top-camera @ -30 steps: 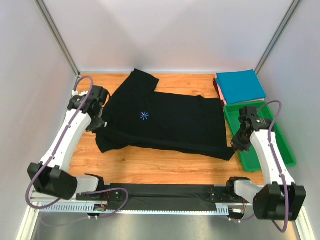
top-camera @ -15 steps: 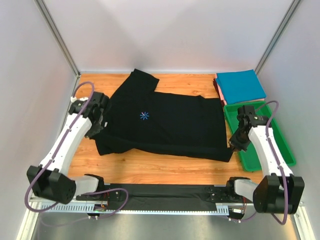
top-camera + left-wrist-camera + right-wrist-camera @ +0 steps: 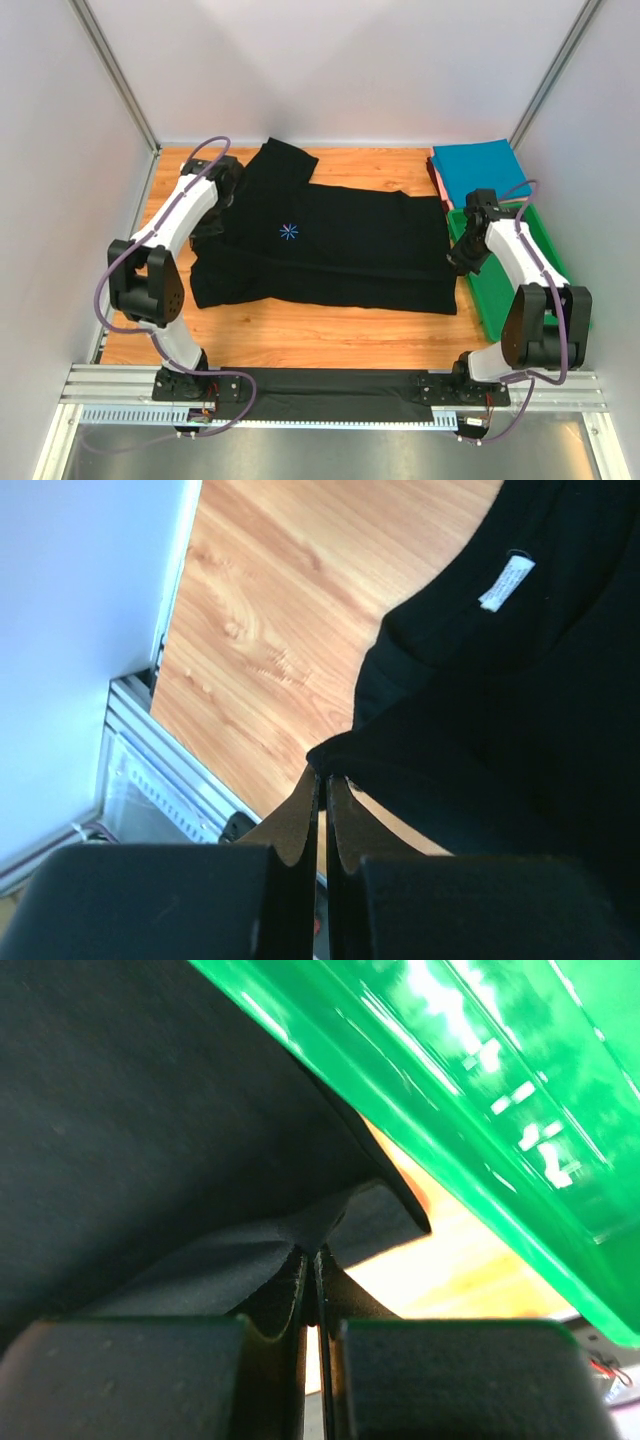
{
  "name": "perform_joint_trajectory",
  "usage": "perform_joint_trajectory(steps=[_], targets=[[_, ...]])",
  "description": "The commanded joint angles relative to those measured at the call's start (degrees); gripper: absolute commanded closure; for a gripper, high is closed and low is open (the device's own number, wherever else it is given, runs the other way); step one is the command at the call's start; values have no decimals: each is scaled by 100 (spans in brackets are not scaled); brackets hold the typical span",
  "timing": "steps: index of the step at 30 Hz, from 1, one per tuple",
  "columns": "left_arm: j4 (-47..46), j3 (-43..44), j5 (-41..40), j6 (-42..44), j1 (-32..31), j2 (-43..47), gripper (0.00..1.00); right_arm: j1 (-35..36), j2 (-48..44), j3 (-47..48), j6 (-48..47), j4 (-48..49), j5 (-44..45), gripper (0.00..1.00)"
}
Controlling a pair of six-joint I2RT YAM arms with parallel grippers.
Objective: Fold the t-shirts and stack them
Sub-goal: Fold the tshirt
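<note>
Left tool (image 3: 322, 778) was clamped on the left edge of the black t-shirt (image 3: 330, 245). The shirt lay spread on the tabletop (image 3: 300, 335), its long axis running left to right between the arms. Right tool (image 3: 310, 1252) was pinched on the shirt's right hem corner, just beside the green tray (image 3: 480, 1090). Both wrist views confirmed the grips; the overhead view hid the fingertips.

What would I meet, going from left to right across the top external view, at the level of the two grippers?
left gripper, shut on the shirt's left edge → black t-shirt → right gripper, shut on the shirt's right corner → green tray
</note>
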State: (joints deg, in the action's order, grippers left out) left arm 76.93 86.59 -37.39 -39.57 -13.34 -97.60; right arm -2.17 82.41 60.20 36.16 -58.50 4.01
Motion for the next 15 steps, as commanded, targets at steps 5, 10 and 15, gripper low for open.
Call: perform_joint_trajectory(steps=[5, 10, 15], targets=[[94, 963, 205, 740, 139, -917, 100, -29, 792, 650, -48, 585, 20, 100], [103, 1387, 381, 898, 192, -1454, 100, -29, 1215, 905, -13, 533, 170, 99], [252, 1791, 460, 943, 218, -1875, 98, -29, 1444, 1019, 119, 612, 135, 96]])
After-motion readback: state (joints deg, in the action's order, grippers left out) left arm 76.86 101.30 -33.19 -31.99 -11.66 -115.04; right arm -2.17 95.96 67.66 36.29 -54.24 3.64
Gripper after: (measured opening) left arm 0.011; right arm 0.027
